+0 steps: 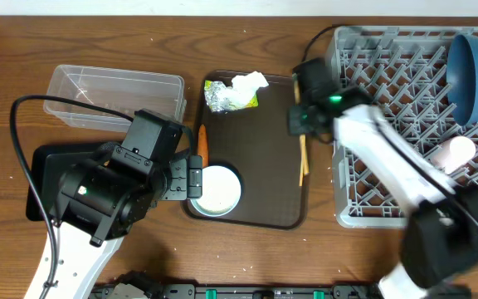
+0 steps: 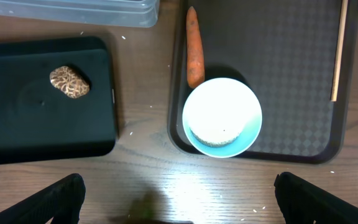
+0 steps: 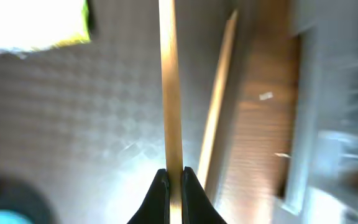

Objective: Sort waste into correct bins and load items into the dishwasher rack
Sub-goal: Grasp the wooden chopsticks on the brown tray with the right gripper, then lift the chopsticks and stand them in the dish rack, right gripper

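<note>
Currently, one wooden chopstick (image 3: 169,93) is gripped between the tightly closed fingers of the right gripper (image 3: 173,182). In the right wrist view it is seen as a pale stick running straight away from the pinched tips. A second chopstick (image 3: 219,106) is seen just beside it, lying slanted on the dark brown serving tray (image 3: 73,124) near that tray's right edge. From overhead, the right gripper (image 1: 305,112) is placed over this edge, close to the left wall of the grey dishwasher rack (image 1: 372,178).

The left gripper (image 2: 179,186) is spread wide and nothing is held in it. Its two fingers (image 2: 61,199) are seen in the lower corners of the left wrist view, above bare table in front of the white bowl (image 2: 222,117). That bowl is set in the near left corner of the serving tray, and the tip of the small orange carrot (image 2: 194,46) reaches its rim.

The brown food lump (image 2: 69,82) is found on the shallow black tray (image 2: 17,124), left of the serving tray. The clear plastic tub (image 1: 114,91) is located behind the black tray. The crumpled white tissue (image 1: 249,81) and the foil wrapper (image 1: 226,98) are bunched together at the serving tray's far left corner.

The large dark blue bowl (image 1: 471,75) is stood on edge in the rack, and the small pink cup (image 1: 455,151) is lodged among the pegs nearer the front.
</note>
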`<state>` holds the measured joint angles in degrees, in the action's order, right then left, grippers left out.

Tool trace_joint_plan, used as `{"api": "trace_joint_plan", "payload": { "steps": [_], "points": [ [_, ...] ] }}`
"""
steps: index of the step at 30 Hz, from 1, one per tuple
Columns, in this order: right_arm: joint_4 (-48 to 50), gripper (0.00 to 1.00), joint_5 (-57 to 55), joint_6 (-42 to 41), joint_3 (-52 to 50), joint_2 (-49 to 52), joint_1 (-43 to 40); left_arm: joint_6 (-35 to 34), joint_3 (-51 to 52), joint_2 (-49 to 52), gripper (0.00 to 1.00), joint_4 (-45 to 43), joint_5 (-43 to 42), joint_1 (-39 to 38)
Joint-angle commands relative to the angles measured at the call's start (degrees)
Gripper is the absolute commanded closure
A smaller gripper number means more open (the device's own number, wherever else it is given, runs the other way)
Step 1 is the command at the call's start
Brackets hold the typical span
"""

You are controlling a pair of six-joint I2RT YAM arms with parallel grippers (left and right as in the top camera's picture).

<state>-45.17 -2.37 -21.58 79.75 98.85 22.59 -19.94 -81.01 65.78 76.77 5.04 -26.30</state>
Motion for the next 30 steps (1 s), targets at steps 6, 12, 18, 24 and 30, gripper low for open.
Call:
{"api": "trace_joint_plan", "payload": {
  "steps": [6, 12, 18, 24, 30],
  "points": [
    [-6.45, 0.99, 1.01, 8.87, 1.05, -8.44, -14.51, -0.98, 0.22, -0.2, 0.02, -1.11, 0.11, 0.24],
    [-7.78, 0.99, 2.01, 13.03, 0.7, -4.55, -17.57, -0.94, 0.22, -0.2, 0.02, -2.23, 0.13, 0.24],
    [-5.77, 0.59, 0.48, 13.07, 0.79, -1.6, -14.86, -0.96, 0.22, -0.2, 0.02, -2.23, 0.09, 0.24],
    [-4.48, 0.5, 7.06, 10.67, 1.42, -5.16, -10.54, -0.96, 0.22, -0.2, 0.02, -1.53, 0.09, 0.24],
    [-3.26, 0.55, 6.58, 2.1, -0.26, -3.28, -0.85, -0.98, 0.22, -0.2, 0.02, -1.84, 0.09, 0.24]
  ]
}}
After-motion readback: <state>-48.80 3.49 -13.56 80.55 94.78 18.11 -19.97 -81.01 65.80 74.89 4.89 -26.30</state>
